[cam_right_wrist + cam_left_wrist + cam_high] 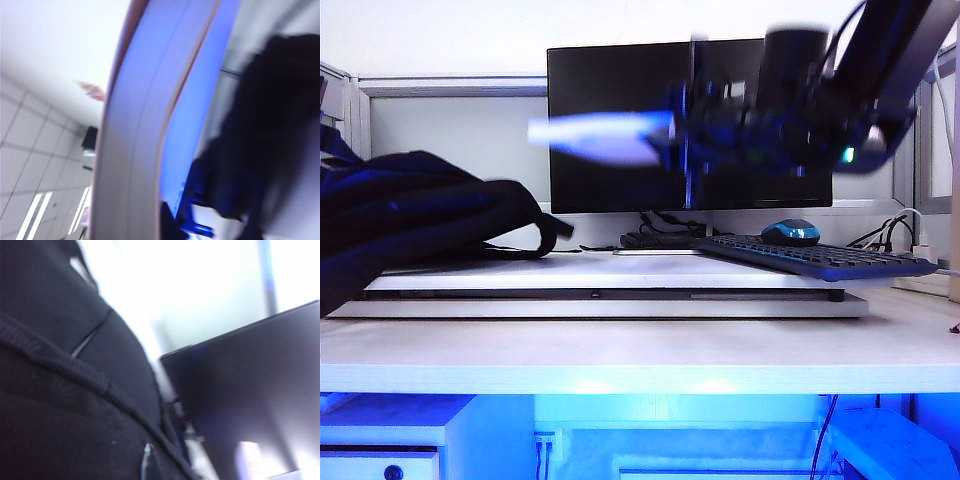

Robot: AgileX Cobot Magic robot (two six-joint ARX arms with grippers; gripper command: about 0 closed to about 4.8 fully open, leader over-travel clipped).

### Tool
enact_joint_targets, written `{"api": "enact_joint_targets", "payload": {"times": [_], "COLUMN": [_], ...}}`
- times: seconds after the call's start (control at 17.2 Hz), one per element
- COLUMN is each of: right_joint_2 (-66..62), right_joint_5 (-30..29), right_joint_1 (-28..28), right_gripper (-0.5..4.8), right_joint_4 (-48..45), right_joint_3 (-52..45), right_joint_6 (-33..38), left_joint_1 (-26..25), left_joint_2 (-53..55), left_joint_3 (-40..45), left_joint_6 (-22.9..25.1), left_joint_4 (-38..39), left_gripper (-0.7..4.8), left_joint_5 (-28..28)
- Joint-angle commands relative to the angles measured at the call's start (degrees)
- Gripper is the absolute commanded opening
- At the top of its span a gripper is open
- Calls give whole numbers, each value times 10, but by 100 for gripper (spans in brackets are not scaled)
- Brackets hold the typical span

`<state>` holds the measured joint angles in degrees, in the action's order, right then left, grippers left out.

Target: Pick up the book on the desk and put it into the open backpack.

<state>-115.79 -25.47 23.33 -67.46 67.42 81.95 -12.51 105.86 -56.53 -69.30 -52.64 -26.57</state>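
The right pincer hung high above the tabletop, in front of the dark monitor, at the end of a black arm that reached in from the upper right of the exterior view. It pinched the book, which stuck out level from it toward the backpack and showed only as a pale blurred streak against the screen. In the right wrist view the book filled the middle of the picture, its pale cover with a thin line and pinkish edges running away from the camera, with the dark bulk of the backpack beyond it. The backpack lay slumped on its side at the left end of the white raised board, one strap trailing across the board toward the middle. The left pincer did not show in any picture, and whether it held anything could not be told. Its wrist camera sat right against the backpack's black fabric, a corded seam crossing the picture, with the monitor off to one side. A black keyboard and a blue mouse rested at the right end of the board.
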Motion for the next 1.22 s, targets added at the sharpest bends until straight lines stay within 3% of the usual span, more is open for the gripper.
{"api": "enact_joint_targets", "payload": {"times": [0.06, 0.12, 0.29, 0.58, 0.93, 1.22], "right_joint_2": [26, 26, 18, -58, -106, -179], "right_joint_5": [-13, -17, -5, 6, 26, 20], "right_joint_1": [8, 17, 55, 60, 79, 114], "right_gripper": [-6, -6, -6, -6, -6, -6], "right_joint_4": [-10, 31, 294, 317, 316, 360], "right_joint_3": [43, 64, 189, 266, 287, 443], "right_joint_6": [-10, -19, -193, -152, -122, -99], "left_joint_1": [3, 3, 3, 3, 14, 88], "left_joint_2": [-4, -4, -4, -5, -5, -5], "left_joint_3": [-5, -5, -6, -6, -22, -46], "left_joint_6": [-50, -64, -127, -185, -208, -229], "left_joint_4": [-101, -120, -209, -300, -303, -302], "left_gripper": [-6, -6, -6, -6, -6, -6], "left_joint_5": [-24, -30, -45, -61, -122, -148]}}
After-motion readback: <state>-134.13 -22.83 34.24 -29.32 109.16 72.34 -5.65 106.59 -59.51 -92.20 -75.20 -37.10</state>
